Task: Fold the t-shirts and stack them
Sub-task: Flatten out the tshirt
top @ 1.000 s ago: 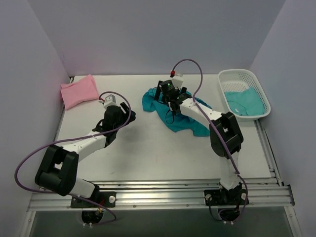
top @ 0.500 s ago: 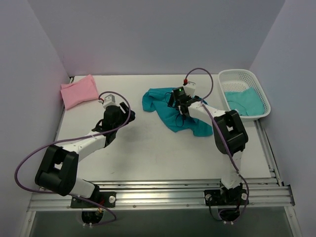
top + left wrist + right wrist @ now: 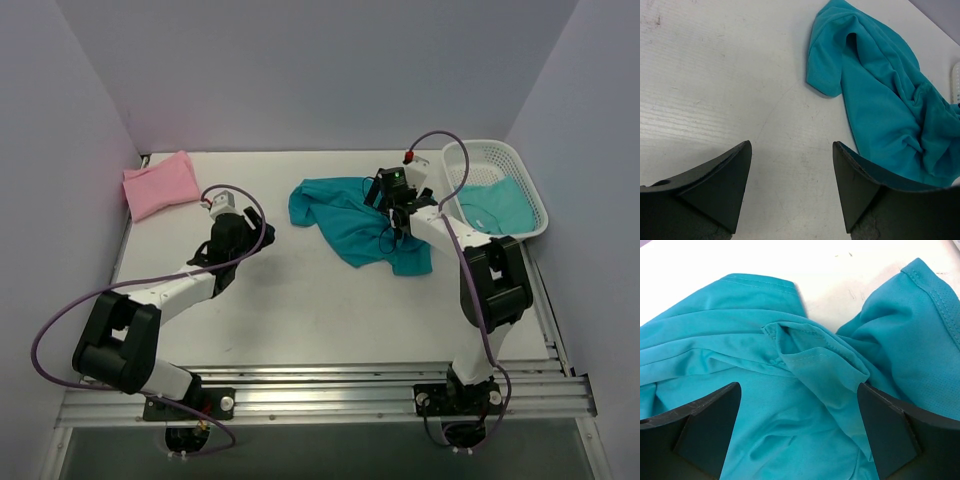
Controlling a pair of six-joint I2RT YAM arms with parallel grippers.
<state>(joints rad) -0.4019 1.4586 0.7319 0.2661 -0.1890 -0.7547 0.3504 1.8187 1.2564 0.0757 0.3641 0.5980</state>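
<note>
A crumpled teal t-shirt (image 3: pixel 345 220) lies on the table at centre right. It also shows in the left wrist view (image 3: pixel 885 100) and fills the right wrist view (image 3: pixel 790 390). A folded pink t-shirt (image 3: pixel 160 184) lies at the far left corner. More teal cloth (image 3: pixel 495 205) lies in the white mesh basket (image 3: pixel 520 165). My right gripper (image 3: pixel 388 200) is open, its fingers (image 3: pixel 705 425) wide apart just above the teal shirt's right part, holding nothing. My left gripper (image 3: pixel 262 232) is open and empty over bare table, left of the teal shirt.
The basket stands at the far right by the wall. Purple cables loop from both arms. Walls close in the table on three sides. A metal rail (image 3: pixel 320 385) runs along the near edge.
My right gripper has moved to the right over the teal shirt, from its left part toward its right edge near the basket. The shirt lies as before. The left arm has not moved.
</note>
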